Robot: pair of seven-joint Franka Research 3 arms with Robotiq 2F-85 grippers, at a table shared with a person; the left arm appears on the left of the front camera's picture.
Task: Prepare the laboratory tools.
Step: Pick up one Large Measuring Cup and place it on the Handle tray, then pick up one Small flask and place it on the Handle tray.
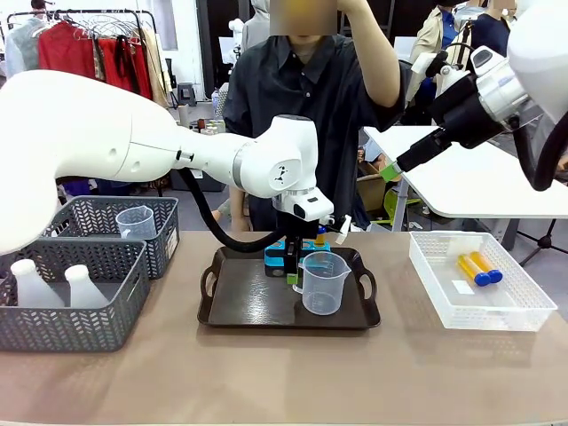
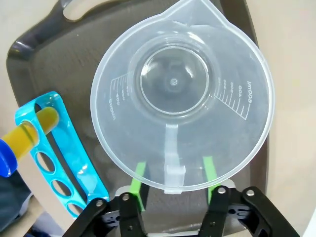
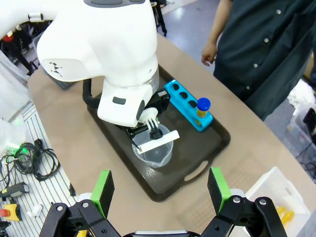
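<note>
Clear beaker (image 2: 177,94) stands on the tray (image 2: 74,54) beside the rack (image 2: 74,163) holding 1 tube (image 2: 29,136). I see my left claw (image 2: 174,165) open astride its handle, right claw (image 3: 159,177) open and empty, up high.

Blue rack (image 1: 274,256) half hidden behind beaker (image 1: 321,284) and left hand (image 1: 292,274).

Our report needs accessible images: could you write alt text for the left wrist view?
Looking straight down into a clear measuring beaker standing on a dark brown tray, with the left gripper open, its green pads either side of the beaker's handle. Beside it, a blue four-hole rack holds one yellow blue-capped tube in an end hole.
</note>
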